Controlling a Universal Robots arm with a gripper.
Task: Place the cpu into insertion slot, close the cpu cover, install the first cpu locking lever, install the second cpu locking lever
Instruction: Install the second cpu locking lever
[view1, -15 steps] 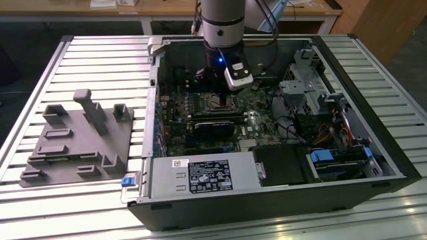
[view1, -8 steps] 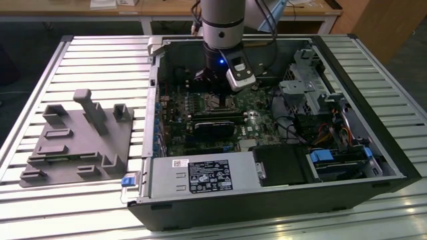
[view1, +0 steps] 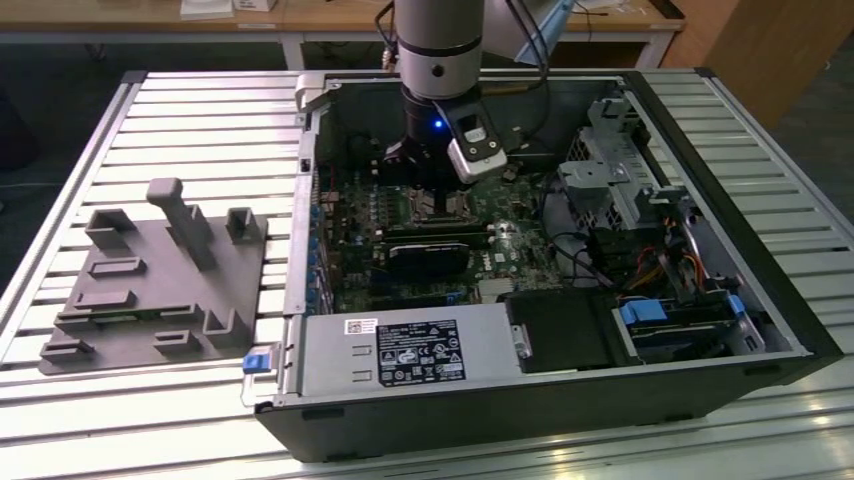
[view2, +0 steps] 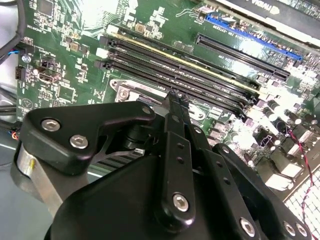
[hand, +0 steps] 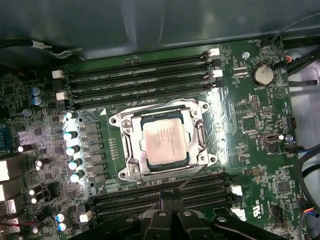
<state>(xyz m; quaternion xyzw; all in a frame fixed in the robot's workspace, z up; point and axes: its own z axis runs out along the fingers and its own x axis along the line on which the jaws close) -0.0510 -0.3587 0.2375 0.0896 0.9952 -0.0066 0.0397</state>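
The chip (hand: 163, 144) lies in the socket (hand: 131, 172) with the cover (hand: 161, 106) shut over its edges. The gripper (hand: 171, 196) hovers just beside, jaws pressed together, holding nothing. Levers need slow, straight pushes.

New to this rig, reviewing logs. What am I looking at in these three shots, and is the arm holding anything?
The exterior view shows one robot arm reaching down into an open computer case lying on a slatted metal table. A grey fixture block sits on the table at that view's left.

The other two pictures come from cameras on the arm's wrist, looking down at the green motherboard. In the first wrist view the cpu lies in its insertion slot, with the silvery cpu cover framing it. The gripper hovers close to the socket, jaws together at a narrow tip. I see nothing held.
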